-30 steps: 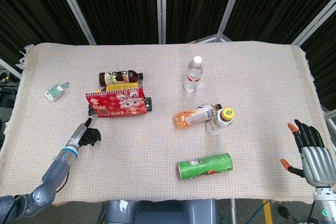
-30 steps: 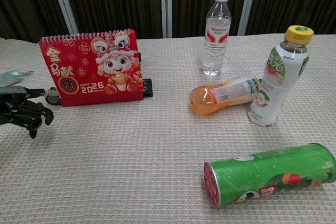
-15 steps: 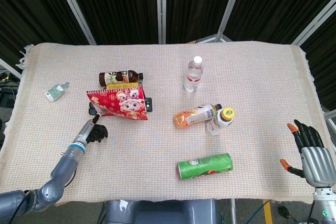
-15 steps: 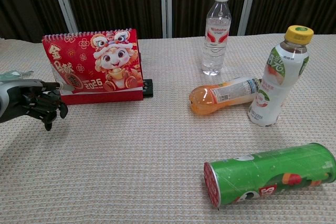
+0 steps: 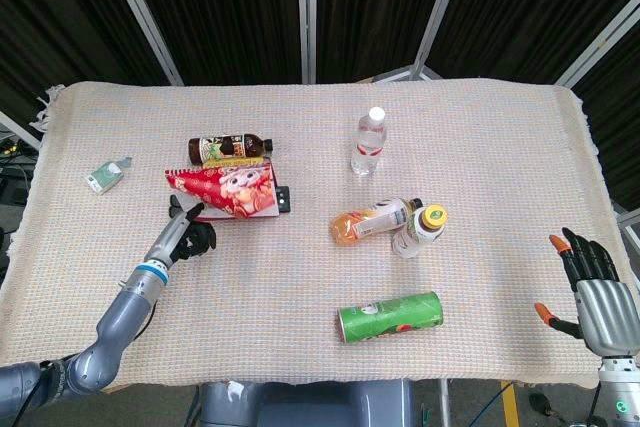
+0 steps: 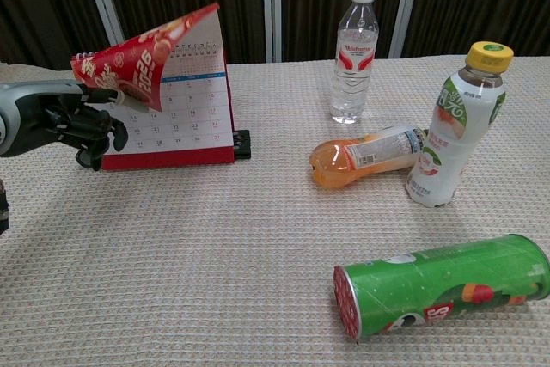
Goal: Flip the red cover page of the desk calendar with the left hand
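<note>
The desk calendar (image 6: 185,113) stands at the left of the table, also visible from the head view as the calendar (image 5: 225,195). Its red cover page (image 6: 142,56) is lifted and curls up and back, baring a white date grid underneath. My left hand (image 6: 73,122) is at the calendar's left front corner, most fingers curled, with one outstretched fingertip (image 6: 116,96) touching the underside of the raised cover. In the head view the left hand (image 5: 186,235) lies just below the calendar. My right hand (image 5: 590,282) hovers at the table's near right edge, fingers spread, holding nothing.
A dark bottle (image 5: 228,146) lies behind the calendar. A water bottle (image 6: 355,56) stands mid-table, an orange bottle (image 6: 368,154) lies beside an upright yellow-capped bottle (image 6: 455,126), and a green can (image 6: 443,283) lies near the front. A small sanitizer bottle (image 5: 107,176) is far left.
My left hand moved up to the calendar and its fingertip raised the red cover from flat against the stand to curled high, exposing the white page. The right hand stayed put.
</note>
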`<state>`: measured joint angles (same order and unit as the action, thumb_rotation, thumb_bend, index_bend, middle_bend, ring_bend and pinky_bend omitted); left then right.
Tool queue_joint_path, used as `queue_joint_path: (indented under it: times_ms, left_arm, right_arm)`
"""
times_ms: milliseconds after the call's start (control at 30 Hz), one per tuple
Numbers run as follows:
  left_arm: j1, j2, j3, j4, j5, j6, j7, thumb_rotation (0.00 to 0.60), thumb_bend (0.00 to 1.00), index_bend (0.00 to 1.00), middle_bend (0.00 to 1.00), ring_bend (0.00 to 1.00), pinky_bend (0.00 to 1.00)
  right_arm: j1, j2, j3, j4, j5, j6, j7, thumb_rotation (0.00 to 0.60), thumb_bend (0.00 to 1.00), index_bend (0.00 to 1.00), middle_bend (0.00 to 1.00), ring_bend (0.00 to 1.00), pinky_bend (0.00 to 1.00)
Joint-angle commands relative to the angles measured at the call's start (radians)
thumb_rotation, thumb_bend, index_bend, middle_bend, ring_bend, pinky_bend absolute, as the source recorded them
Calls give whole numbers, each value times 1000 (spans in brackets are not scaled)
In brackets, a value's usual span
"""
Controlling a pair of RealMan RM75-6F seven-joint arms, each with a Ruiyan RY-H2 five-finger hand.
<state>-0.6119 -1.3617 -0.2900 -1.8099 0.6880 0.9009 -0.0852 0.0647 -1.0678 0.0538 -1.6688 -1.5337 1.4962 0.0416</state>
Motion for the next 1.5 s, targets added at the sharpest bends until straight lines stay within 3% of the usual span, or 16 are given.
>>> queue_joint_path:
  times_ms: [33,133,233,300,433,600,800,1000,1200,1333,1500]
  left_arm:
    - [25,20,-1,-45,100,98,32,600,916,0,524,607,502]
    - [34,17,8,-35,195,217,114,600,900,0,310,433,405]
    - [28,10,11,-2,244,297,207,600,867,0,158,302,278]
    - [-2,31,-2,34,245,311,305,600,831,0,92,243,250]
    - [-24,64,-17,34,234,286,343,600,696,0,15,175,224]
    - [-53,84,-6,60,224,250,412,600,506,0,0,76,119]
    - [-109,108,3,87,80,125,481,600,291,0,0,33,68]
    - [-115,121,-1,104,33,82,435,600,248,0,0,19,45]
    - [-66,159,11,60,135,162,389,600,231,0,0,0,0]
    - [38,224,89,-26,257,290,393,600,150,0,0,0,0]
    - [167,226,199,-43,404,462,419,600,91,0,0,0,0]
  right_arm:
    - [-1,1,0,-2,-2,2,0,600,122,27,0,0,0]
    - [-3,2,0,-6,-5,9,4,600,121,27,0,0,0]
    - [-4,4,2,-9,-6,13,10,600,121,27,0,0,0]
    - [-4,6,6,-7,5,10,19,600,121,27,0,0,0]
    - [0,9,12,1,22,-2,31,600,121,27,0,0,0]
    - [3,8,17,12,41,-15,41,600,121,27,0,0,0]
    - [4,5,21,16,49,-19,39,600,121,27,0,0,0]
    - [2,2,21,20,51,-16,36,600,121,27,0,0,0]
    - [1,-1,18,25,52,-18,28,600,121,27,0,0,0]
    - [1,-5,22,40,57,-15,11,600,121,27,0,0,0]
    - [5,-10,24,46,66,-26,-11,600,117,26,0,0,0]
